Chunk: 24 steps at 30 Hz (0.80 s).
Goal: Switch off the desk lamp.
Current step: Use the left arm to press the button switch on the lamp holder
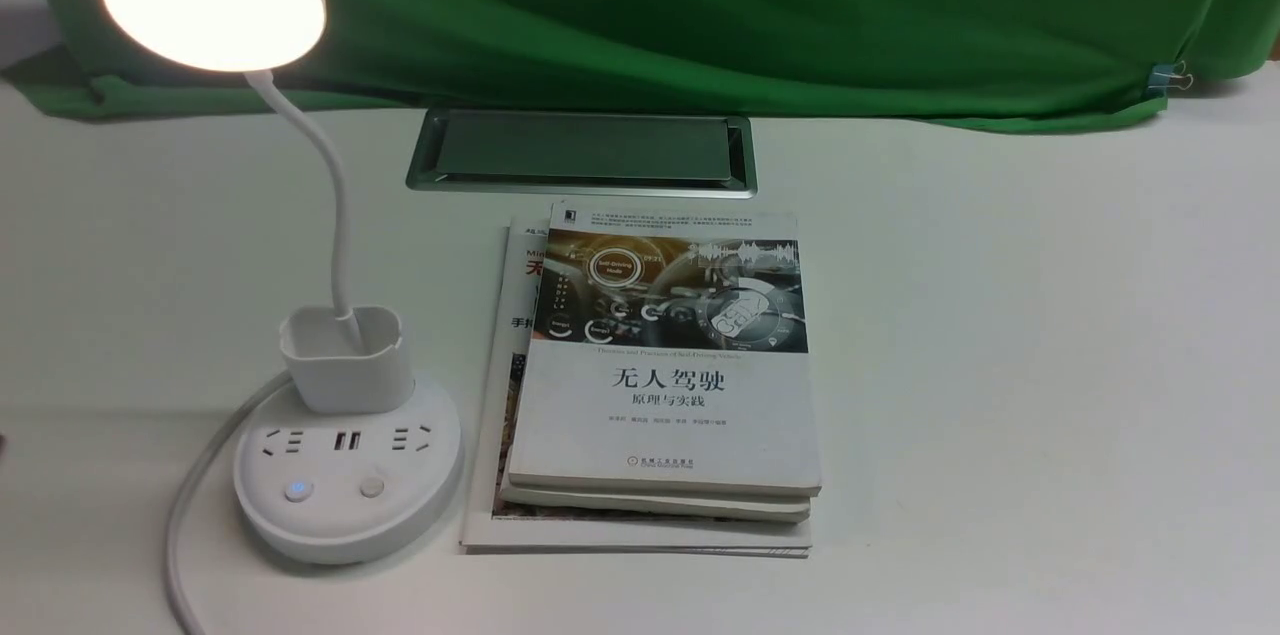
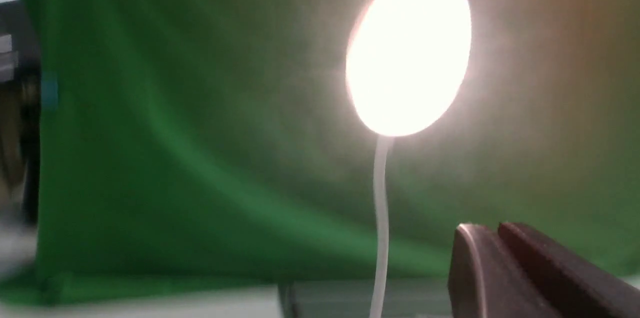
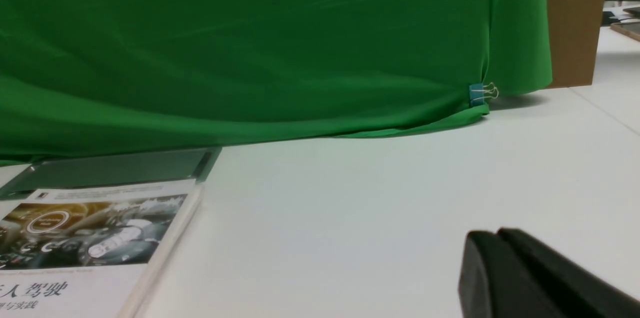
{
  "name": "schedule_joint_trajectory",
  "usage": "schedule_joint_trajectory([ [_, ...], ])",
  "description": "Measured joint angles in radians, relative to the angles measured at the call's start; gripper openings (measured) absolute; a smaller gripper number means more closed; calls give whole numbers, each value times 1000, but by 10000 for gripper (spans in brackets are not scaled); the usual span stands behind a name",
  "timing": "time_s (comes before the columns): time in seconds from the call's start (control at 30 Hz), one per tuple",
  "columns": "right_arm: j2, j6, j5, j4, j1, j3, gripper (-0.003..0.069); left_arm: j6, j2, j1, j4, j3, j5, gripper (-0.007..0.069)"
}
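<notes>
White plastic forms the desk lamp [image 1: 350,475], its glowing head at upper left of the front view, its base at lower left. Both the left gripper [image 2: 484,228] and the right gripper [image 3: 487,233] have their fingertips together, nothing between them. To reach the buttons, the left should come down over the blue-lit button [image 1: 299,490], likely the power one, and press straight, avoiding the bendy neck [image 1: 335,185].

smooth white plastic lamp base [image 1: 345,525], matt cloth [image 1: 700,15]
</notes>
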Motion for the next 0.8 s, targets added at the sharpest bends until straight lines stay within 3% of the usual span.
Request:
schedule_joint_trajectory([
  [0.2,0,0,0,0,0,0,36,-25,9,0,-20,-117,42,20],
  [0.37,0,0,0,0,0,0,36,-26,110,0,-40,-322,195,20],
  [0.5,0,0,0,0,0,0,36,-80,307,0,-122,-549,483,20],
  [0.63,0,0,0,0,0,0,36,-92,456,0,-149,-600,647,20],
  [0.8,0,0,0,0,0,0,36,-71,597,0,-189,-600,694,20],
])
